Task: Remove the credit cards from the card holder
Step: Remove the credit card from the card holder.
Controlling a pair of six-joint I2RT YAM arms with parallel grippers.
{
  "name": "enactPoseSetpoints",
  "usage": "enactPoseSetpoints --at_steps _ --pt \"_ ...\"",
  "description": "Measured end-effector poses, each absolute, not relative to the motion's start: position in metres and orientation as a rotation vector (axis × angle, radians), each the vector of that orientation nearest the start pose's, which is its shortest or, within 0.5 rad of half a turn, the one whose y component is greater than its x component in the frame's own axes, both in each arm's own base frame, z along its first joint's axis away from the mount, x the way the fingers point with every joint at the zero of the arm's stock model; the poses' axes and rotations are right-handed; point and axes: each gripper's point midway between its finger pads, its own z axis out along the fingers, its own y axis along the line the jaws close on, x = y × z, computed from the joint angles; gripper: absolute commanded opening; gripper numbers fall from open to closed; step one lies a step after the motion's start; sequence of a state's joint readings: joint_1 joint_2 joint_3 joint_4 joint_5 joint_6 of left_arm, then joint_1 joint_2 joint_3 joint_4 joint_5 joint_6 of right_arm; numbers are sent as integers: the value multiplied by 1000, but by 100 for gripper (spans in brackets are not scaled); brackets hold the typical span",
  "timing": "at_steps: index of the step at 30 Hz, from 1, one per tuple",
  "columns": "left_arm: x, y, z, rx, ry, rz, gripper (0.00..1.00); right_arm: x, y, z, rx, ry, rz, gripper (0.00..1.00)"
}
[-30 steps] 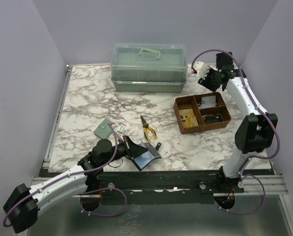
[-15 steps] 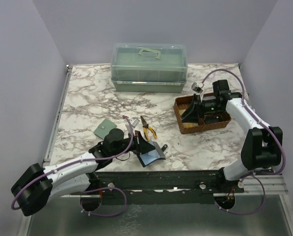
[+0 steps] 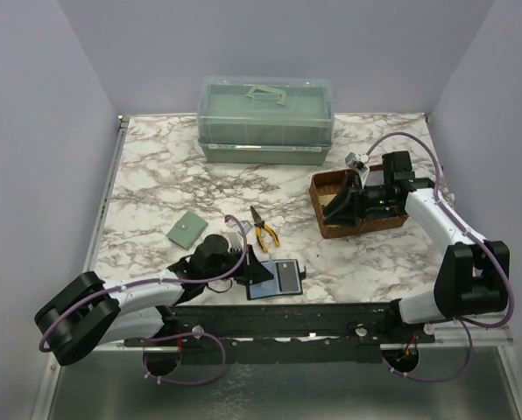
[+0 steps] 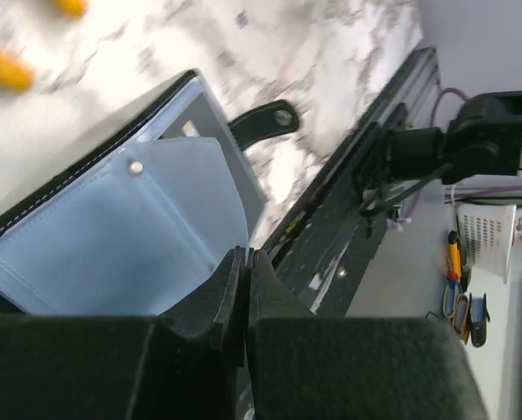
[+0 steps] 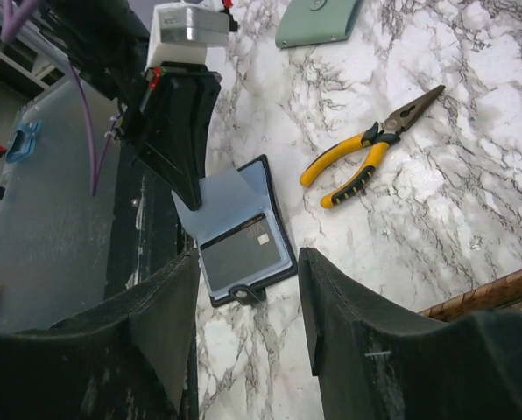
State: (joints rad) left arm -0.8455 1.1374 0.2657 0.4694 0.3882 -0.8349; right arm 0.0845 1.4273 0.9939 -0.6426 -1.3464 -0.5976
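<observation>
The card holder (image 3: 263, 282) lies spread open and flat on the marbled white-and-grey worktop (image 3: 156, 175), close to its near edge; its outside is black with pale stitching, its inner lining a smooth blue-grey, and a black strap with a metal snap (image 4: 265, 122) sticks out from one side; a thin dark grey credit card (image 5: 242, 248) sits in its pocket. The left gripper (image 4: 245, 255) has its jaws closed to a sliver on the edge of the blue-grey flap, as far as the wrist view shows. The right gripper (image 5: 248, 258) is about half open with nothing between its fingers, held over the brown woven basket (image 3: 322, 227).

Half a second ago the card holder stood tented up in the left gripper, and now it is flat, with the left arm reaching further along the front edge; a second ago the right arm was high at the back corner, and it has since moved across to the basket.

The basket is split into compartments, but the right arm hides most of what they hold; the translucent sage-green box (image 3: 265, 118), with a handle moulded into its lid, sits shut at the back, contents not discernible. Yellow-handled pliers (image 3: 264, 229) and a sage-green snap wallet (image 3: 187, 229) lie loose on the worktop.
</observation>
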Motion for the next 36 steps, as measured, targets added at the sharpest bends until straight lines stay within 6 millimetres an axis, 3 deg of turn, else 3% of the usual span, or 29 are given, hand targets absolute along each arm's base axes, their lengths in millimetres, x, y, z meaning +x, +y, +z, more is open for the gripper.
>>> enactPoseSetpoints --at_steps 5,12,16,19,24,27,31,36 --pt "125 -272 54 135 2362 -1320 9 245 197 182 -1049 1738 1445 55" --pt "131 -256 38 -66 2433 -1214 13 223 222 167 -1099 1768 1553 55" --pt "136 -246 39 -157 2430 -1158 21 215 232 162 -1131 1772 1591 55" --pt "139 -238 39 -228 2437 -1109 37 207 241 156 -1165 1781 1621 56" --pt "138 -227 40 -341 2476 -1042 51 185 261 140 -1264 1802 1671 55" --pt "138 -224 45 -362 2473 -1034 66 176 268 130 -1303 1825 1685 55" --pt "143 -223 67 -349 2402 -1065 98 171 268 119 -1299 1874 1695 55" --pt "150 -226 109 -334 2228 -1192 99 162 268 114 -1226 1940 1768 53"
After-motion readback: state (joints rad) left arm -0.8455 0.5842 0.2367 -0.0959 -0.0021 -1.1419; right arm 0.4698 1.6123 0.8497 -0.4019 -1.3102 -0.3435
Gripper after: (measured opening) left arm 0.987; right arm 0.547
